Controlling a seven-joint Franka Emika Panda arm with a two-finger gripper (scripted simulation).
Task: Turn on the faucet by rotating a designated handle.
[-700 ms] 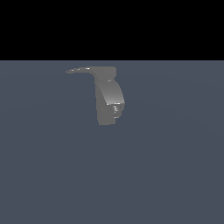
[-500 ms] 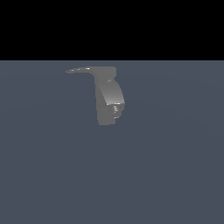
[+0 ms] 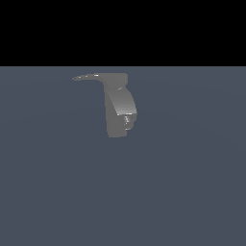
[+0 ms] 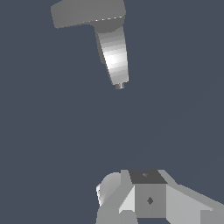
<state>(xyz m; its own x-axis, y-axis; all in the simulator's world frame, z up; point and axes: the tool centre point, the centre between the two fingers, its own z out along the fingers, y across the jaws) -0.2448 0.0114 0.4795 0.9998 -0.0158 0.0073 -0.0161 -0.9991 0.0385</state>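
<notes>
The faucet point(image 3: 117, 113) is a matte grey blocky fixture standing upright on the flat grey-blue floor. Its thick curved spout point(image 3: 127, 106) bends downward. The handle point(image 3: 88, 77) is a thin tapering lever that projects from the faucet's top toward the exterior view's left. My gripper does not show in the exterior view. In the wrist view the faucet point(image 4: 113, 50) and its handle point(image 4: 72, 15) lie well apart from my gripper point(image 4: 140, 194). Only grey finger parts show at the picture's edge. The gripper holds nothing that I can see, and its jaw gap is not readable.
A flat grey-blue floor point(image 3: 182, 192) spreads around the faucet, with a black background above it. No other objects show.
</notes>
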